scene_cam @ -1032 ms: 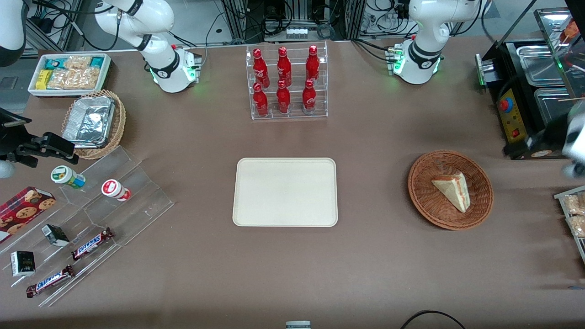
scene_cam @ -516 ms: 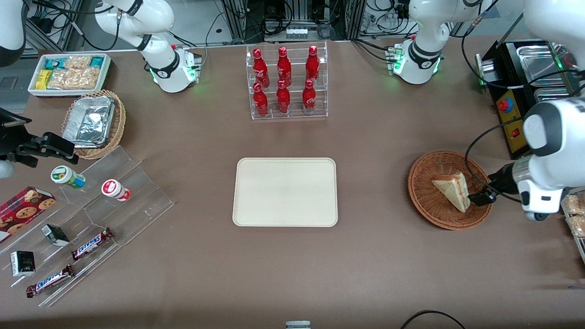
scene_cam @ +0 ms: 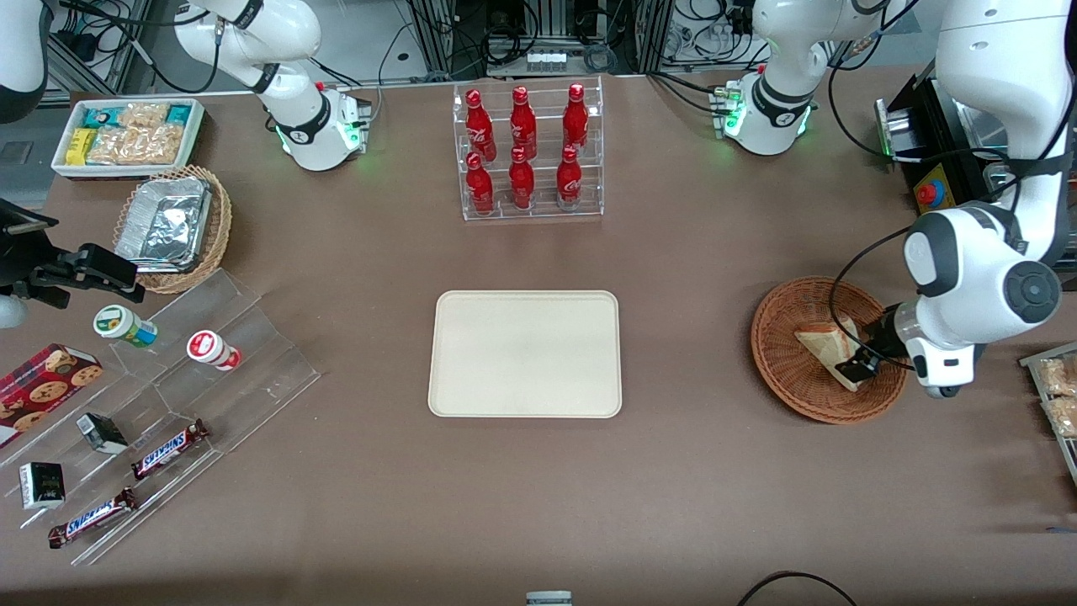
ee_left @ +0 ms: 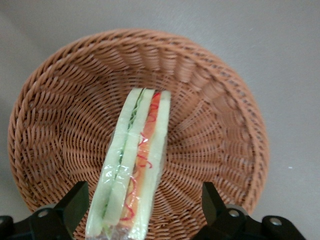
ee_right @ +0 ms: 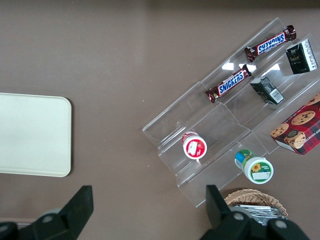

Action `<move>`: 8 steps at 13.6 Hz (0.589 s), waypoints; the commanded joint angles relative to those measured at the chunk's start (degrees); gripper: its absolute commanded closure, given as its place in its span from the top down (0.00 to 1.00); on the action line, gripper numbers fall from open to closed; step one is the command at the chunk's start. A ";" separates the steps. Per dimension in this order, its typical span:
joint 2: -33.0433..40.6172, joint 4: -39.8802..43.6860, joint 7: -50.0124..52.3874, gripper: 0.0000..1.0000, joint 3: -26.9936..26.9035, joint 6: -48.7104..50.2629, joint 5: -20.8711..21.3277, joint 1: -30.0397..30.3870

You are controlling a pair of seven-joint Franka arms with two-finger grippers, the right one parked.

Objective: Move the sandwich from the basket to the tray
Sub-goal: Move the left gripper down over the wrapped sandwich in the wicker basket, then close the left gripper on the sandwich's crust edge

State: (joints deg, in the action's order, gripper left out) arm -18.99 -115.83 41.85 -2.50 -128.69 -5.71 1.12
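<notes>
table (scene_cam: 724, 471) fills the front view for you, brown and wide, with everything set on it. tray (scene_cam: 525, 353) sits at the middle of that frame, flat, cream and bare, and its rounded corner also shows in the right wrist view (ee_right: 30, 135). bottle rack (scene_cam: 530, 151), clear plastic with red bottles, stands above the tray in the frame, farther from the front camera. stepped acrylic stand (scene_cam: 168, 396) with snack bars and small cups fills the lower left of the frame.

you see the basket (scene_cam: 791, 379) at the right of the front frame, well apart from the tray, toward the working arm's end of the table. in the left wrist view the basket (ee_left: 210, 95) is reddish-brown wicker with the sandwich (ee_left: 132, 165) standing on edge inside it, red and green filling showing along the cut side.

in the front view the sandwich (scene_cam: 820, 343) lies in the basket's bowl, and the gripper (scene_cam: 858, 360) is down over its end nearer the front camera. your gripper (ee_left: 140, 212) has its fingers (ee_left: 75, 205) spread wide, one on each side of the sandwich, with gaps to both; it clamps nothing.
</notes>
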 commanded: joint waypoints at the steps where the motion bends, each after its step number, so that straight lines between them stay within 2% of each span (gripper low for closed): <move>1: 1.59 -4.04 1.30 1.00 0.04 -3.13 0.26 -0.07; 5: 1.67 -7.12 1.22 1.00 0.04 -6.48 0.34 -0.59; 6: 1.76 -7.12 1.39 0.93 0.04 -6.39 0.34 -0.68; 7: 1.85 -6.86 2.61 0.71 0.04 -6.22 0.26 -0.94; 8: 1.85 -6.51 3.93 0.35 0.04 -6.22 0.26 -1.64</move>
State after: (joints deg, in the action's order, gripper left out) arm -18.81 -121.48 42.92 -2.41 -134.22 -5.70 0.73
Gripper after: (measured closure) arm 0.189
